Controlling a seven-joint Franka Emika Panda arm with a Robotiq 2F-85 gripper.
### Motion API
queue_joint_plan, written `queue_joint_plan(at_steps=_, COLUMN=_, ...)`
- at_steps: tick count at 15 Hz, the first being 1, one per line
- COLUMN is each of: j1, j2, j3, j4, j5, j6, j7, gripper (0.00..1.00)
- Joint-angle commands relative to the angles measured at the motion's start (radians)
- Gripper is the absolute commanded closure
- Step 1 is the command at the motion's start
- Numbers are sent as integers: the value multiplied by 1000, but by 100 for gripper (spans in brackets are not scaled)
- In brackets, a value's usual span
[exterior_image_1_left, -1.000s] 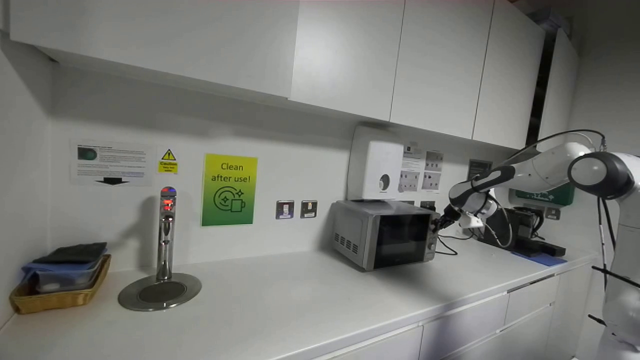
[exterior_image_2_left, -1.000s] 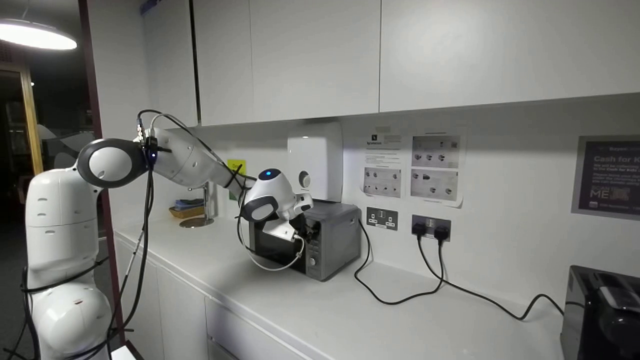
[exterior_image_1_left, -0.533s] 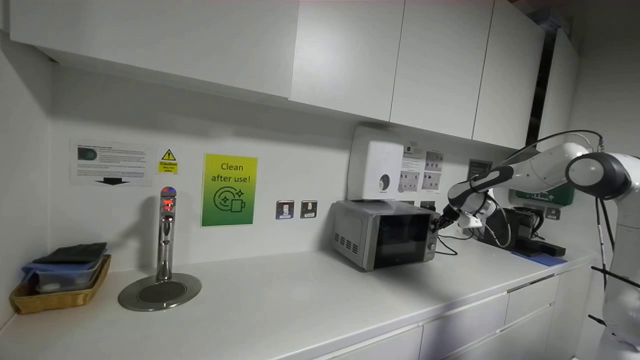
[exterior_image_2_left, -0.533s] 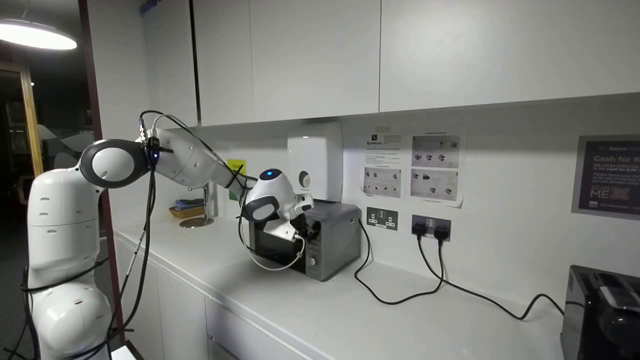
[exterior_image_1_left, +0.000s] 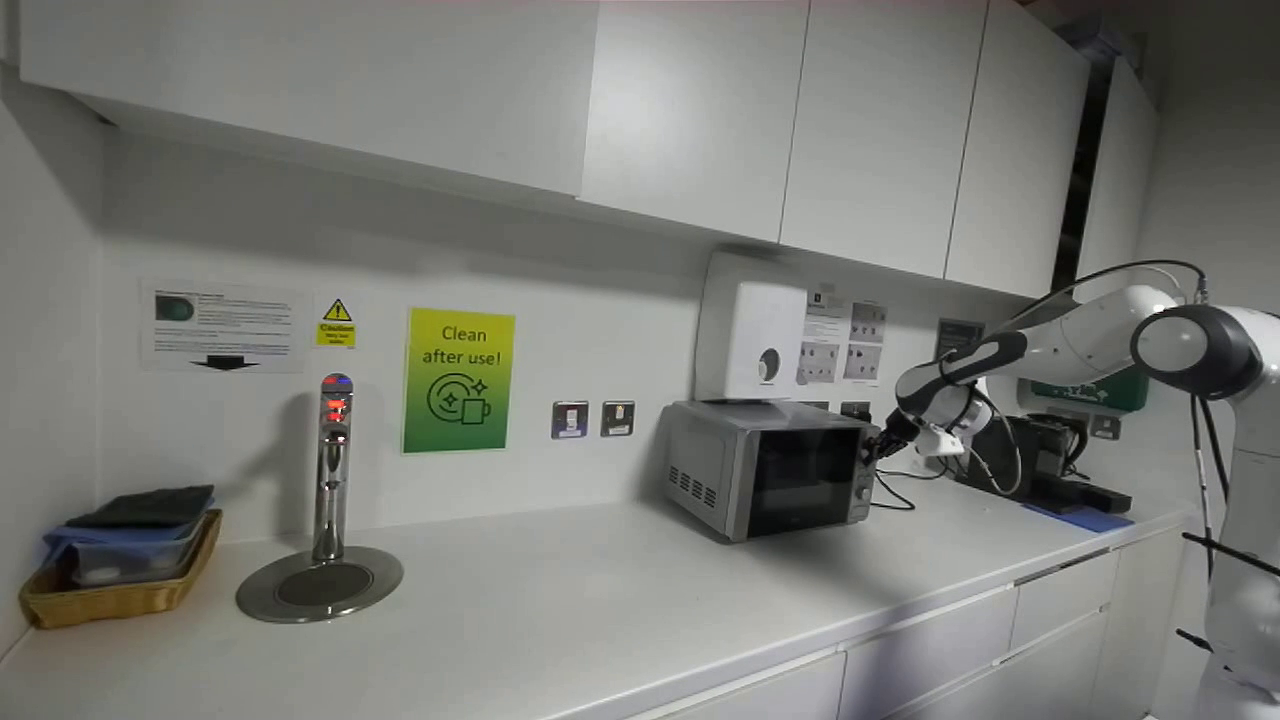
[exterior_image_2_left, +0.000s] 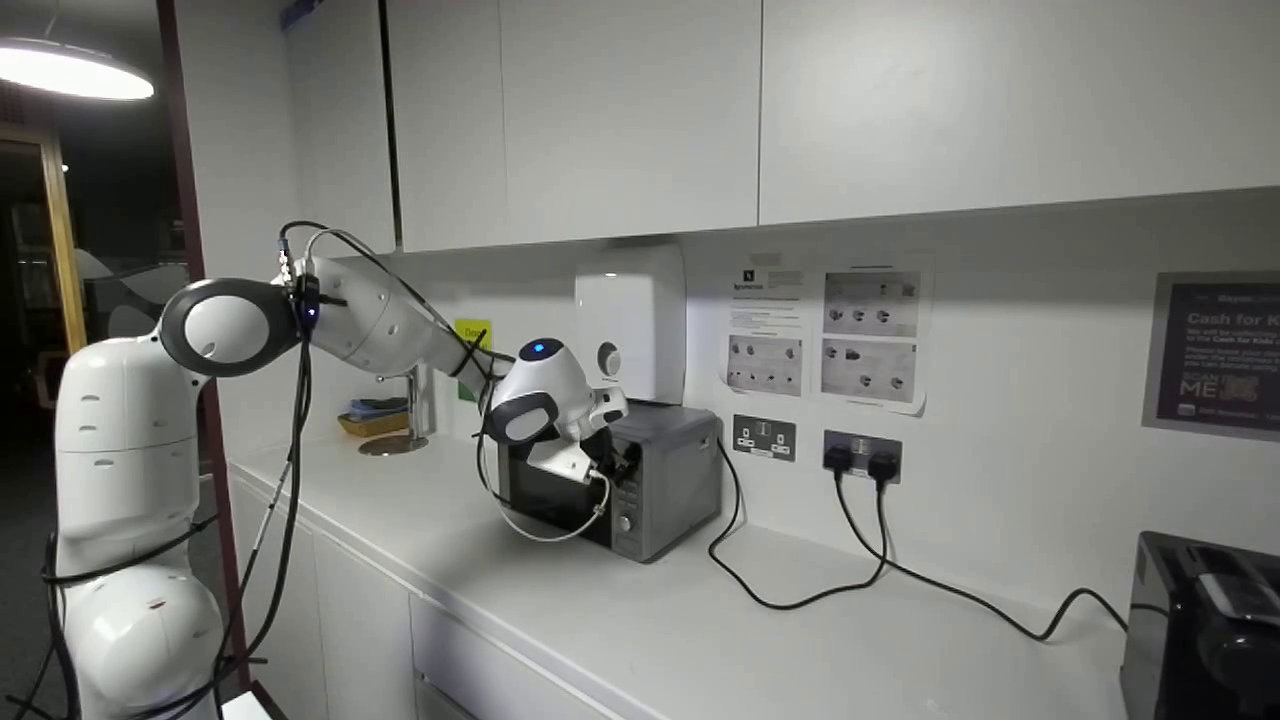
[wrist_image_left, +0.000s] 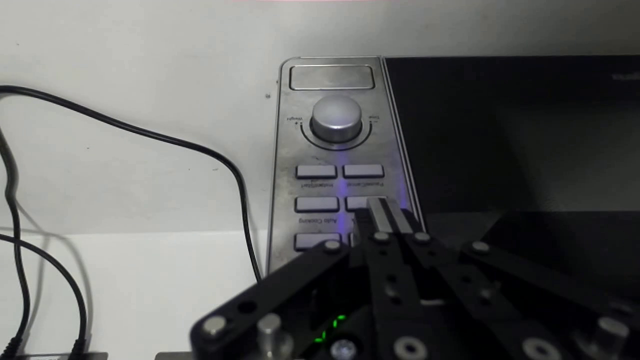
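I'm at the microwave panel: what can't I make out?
Wrist view: wording for the button at the tool, mostly covered by it.
Wrist view: figures on the green readout, mostly behind the tool.
An exterior view: anything inside the microwave, hidden by its dark door.

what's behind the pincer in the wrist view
The microwave: door and buttons show beside the pincer, green lights through its gaps; some buttons are partly covered, the knob in plain view.

My arm (exterior_image_2_left: 128, 410) is white with black cables (exterior_image_2_left: 301, 400); a blue light (exterior_image_2_left: 540, 348) glows at twelve o'clock on my wrist (exterior_image_2_left: 562, 392). In the wrist view my gripper (wrist_image_left: 386, 207) is black, studded with silver screws (wrist_image_left: 332, 245), green dashes (wrist_image_left: 335, 323) at seven o'clock from its silver-striped fingertips (wrist_image_left: 379, 215).
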Motion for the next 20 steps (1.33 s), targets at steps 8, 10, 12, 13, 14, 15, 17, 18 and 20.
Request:
queue_joint_plan(at_steps=8, j1=4, j2=-7, j3=2, j4=-6, j5=-7, j6=23, j7=-4, gripper=100)
queue_joint_plan(at_steps=10, j1=4, j2=-8, j3=2, j4=-9, j5=-7, j6=24, j7=-7, gripper=100)
queue_joint_plan(at_steps=12, j1=4, j2=-9, j3=3, j4=-9, j5=-6, j6=24, j7=-7, gripper=100)
queue_joint_plan(at_steps=13, j1=4, j2=-8, j3=3, j4=-6, j5=-6, j6=23, j7=-6, gripper=100)
queue_joint_plan(at_steps=14, j1=3, j2=-7, j3=2, j4=-4, j5=-8, j6=20, j7=-2, gripper=100)
queue_joint_plan(at_steps=15, j1=4, j2=-5, j3=2, j4=-4, j5=-9, j6=22, j7=-1, gripper=100)
queue_joint_plan(at_steps=17, j1=5, j2=2, j3=1, j4=-3, j5=-15, j6=28, j7=4, gripper=100)
queue_joint_plan(at_steps=18, j1=5, j2=5, j3=2, j4=1, j5=-13, j6=30, j7=5, gripper=100)
queue_joint_plan(at_steps=20, j1=5, j2=14, j3=1, j4=16, j5=-13, j6=26, j7=17, gripper=100)
